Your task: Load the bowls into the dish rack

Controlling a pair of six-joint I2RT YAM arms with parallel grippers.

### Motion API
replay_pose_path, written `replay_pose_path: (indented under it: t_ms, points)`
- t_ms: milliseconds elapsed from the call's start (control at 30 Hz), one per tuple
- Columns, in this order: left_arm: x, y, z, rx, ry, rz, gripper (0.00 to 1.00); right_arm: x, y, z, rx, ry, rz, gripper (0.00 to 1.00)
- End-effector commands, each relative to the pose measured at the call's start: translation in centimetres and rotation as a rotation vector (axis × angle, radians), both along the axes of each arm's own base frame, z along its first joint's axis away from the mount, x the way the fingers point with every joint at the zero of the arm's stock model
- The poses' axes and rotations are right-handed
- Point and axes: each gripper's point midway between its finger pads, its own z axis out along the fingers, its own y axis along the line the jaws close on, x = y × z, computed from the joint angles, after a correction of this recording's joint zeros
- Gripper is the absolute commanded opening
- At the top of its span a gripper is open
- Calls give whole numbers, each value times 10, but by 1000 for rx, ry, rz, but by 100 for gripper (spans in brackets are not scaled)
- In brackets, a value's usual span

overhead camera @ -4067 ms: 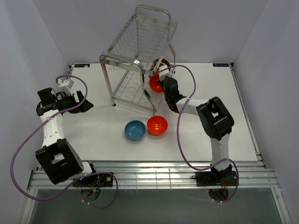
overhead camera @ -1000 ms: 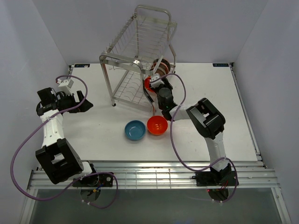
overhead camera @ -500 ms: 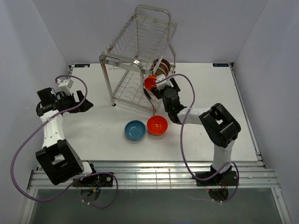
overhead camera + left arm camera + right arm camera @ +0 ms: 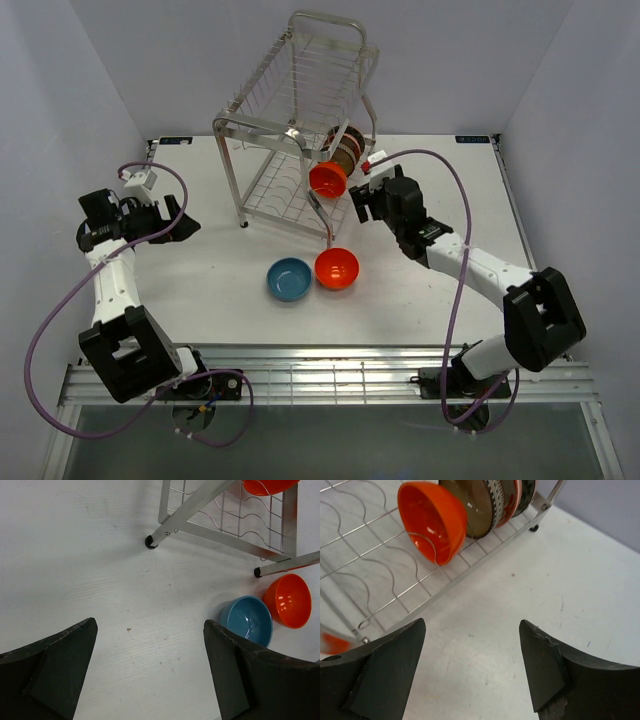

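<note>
The dish rack (image 4: 300,130) stands at the back of the table. In its lower tier an orange bowl (image 4: 327,180) stands on edge, with a dark brown bowl (image 4: 475,505) and patterned bowls (image 4: 512,497) stacked behind it. A blue bowl (image 4: 290,279) and a second orange bowl (image 4: 337,268) sit side by side on the table in front of the rack. My right gripper (image 4: 360,205) is open and empty, just right of the rack's orange bowl (image 4: 432,522) and apart from it. My left gripper (image 4: 185,222) is open and empty, far left of the rack.
The rack's legs (image 4: 149,541) stand on the white table (image 4: 200,270). Grey walls close in the left, right and back sides. The right arm's cable (image 4: 450,200) loops above the table's right half.
My right gripper has opened, let go of the orange bowl in the rack's lower tier and pulled back to the right. The left arm has not moved.
</note>
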Motion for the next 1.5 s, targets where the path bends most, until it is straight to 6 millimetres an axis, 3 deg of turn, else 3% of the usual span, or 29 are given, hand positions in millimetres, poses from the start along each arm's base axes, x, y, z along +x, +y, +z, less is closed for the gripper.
replay_pose_path:
  t_ms: [0,200,333,467,867,1233,1300,1367,1467]
  points:
    - [-6,-6,16,-7,-39,-29,98,-49,-1,-33,56,312,81,81]
    - [-7,-9,16,-23,-31,-35,98,-100,14,-65,169,599,151,78]
    - [-8,-7,18,-10,-32,-27,98,-118,17,-92,196,748,131,74]
    - [-10,-8,18,-4,-31,-29,98,-122,15,-114,192,816,83,68]
    - [-14,-8,0,-15,13,-35,98,-148,19,-146,185,893,99,55]
    - [-14,-8,-2,-15,13,-35,98,-143,30,-151,208,926,92,29]
    - [-14,-8,-3,-15,13,-35,98,-141,31,-145,215,911,97,22]
    - [-13,-8,-2,-16,12,-36,98,-139,29,-136,224,886,91,8]
    - [-12,-9,2,-18,3,-38,98,-133,22,-121,240,831,63,8]
